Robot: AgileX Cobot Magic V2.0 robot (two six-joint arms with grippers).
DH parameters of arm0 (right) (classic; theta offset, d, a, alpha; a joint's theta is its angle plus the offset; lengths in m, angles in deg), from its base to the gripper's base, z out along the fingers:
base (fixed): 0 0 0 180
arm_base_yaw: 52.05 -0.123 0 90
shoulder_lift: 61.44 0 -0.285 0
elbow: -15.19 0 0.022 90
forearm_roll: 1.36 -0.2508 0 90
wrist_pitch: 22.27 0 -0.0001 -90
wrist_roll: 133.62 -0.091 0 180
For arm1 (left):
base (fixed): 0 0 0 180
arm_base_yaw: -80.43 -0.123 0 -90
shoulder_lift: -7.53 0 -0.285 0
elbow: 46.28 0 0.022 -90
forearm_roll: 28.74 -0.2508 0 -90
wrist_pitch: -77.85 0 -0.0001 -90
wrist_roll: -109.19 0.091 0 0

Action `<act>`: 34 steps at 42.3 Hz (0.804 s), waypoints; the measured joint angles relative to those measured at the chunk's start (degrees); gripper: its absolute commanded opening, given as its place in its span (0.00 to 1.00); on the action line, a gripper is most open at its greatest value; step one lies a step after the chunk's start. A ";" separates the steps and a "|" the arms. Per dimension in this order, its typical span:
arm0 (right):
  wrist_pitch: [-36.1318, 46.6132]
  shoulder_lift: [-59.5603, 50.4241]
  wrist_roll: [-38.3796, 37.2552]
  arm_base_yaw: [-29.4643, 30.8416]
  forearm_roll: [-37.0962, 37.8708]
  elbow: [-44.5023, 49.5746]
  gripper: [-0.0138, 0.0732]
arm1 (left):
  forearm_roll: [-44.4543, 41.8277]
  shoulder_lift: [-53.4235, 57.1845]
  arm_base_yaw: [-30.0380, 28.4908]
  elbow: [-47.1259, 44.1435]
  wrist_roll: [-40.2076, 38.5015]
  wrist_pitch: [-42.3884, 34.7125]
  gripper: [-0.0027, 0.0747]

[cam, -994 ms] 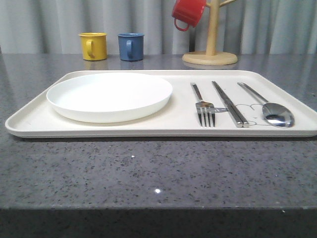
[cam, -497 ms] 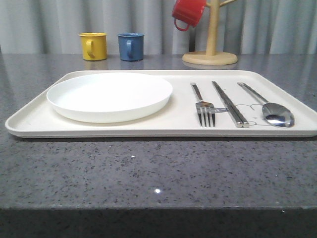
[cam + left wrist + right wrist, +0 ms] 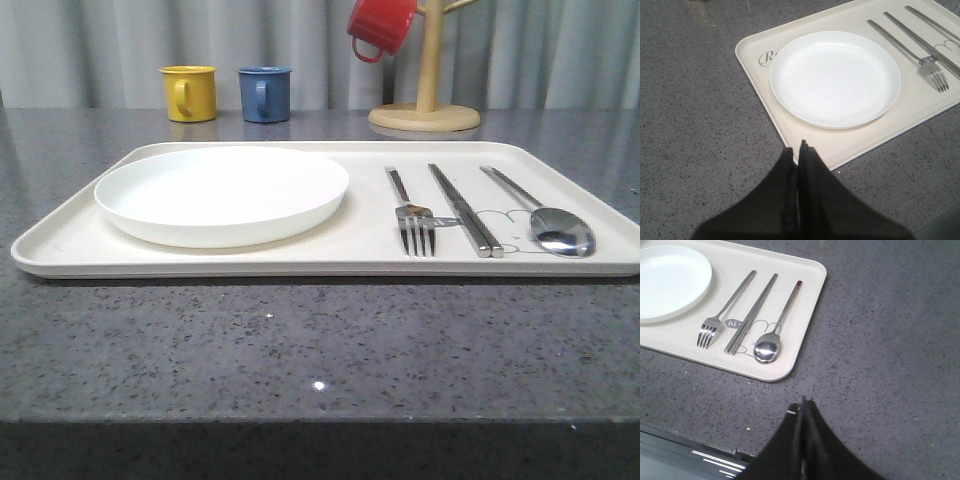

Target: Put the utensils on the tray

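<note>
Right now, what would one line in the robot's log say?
tray: plate, fork, chopsticks, spoon aboard | left end effector: shut, empty | right end effector: shut, empty

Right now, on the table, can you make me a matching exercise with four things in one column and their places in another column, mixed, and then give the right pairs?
Things:
1. plate
2. fork
3. spoon
4. red mug

Places:
A. hanging on the wooden stand behind the tray
B. rightmost utensil on the tray
C. left part of the tray
D. between the plate and the chopsticks

Pairs: 1-C, 2-D, 3-B, 4-A
</note>
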 measured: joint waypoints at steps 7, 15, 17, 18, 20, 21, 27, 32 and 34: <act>0.00 0.00 0.00 0.00 0.00 0.00 0.08 | 0.00 1.35 0.13 -0.98 0.00 -0.91 0.01; 0.00 0.00 0.00 0.00 0.00 0.00 0.08 | -2.83 15.45 -9.27 -13.67 0.00 -13.77 0.01; 0.00 0.00 0.00 0.00 0.00 0.00 0.08 | -3.68 20.11 -12.88 -19.39 0.00 -18.52 0.01; 0.00 0.00 0.00 0.00 0.00 0.00 0.08 | -3.69 21.98 -14.47 -21.79 0.00 -20.62 0.01; 0.00 0.00 0.00 0.00 0.00 0.00 0.08 | -3.48 26.46 -17.15 -27.68 0.00 -24.07 0.01; 0.00 0.00 0.00 0.00 0.00 0.00 0.08 | -2.83 28.14 -18.02 -29.91 0.00 -25.19 0.01; 0.00 0.00 0.03 0.00 0.00 0.00 0.08 | -0.15 36.45 -21.16 -42.33 0.00 -33.60 0.01; 0.00 0.00 0.03 0.00 0.00 0.00 0.08 | 0.22 38.05 -21.28 -45.33 0.00 -38.94 0.01; 0.00 0.00 0.03 0.00 0.00 0.00 0.08 | 0.22 38.05 -21.28 -45.33 0.00 -39.33 0.01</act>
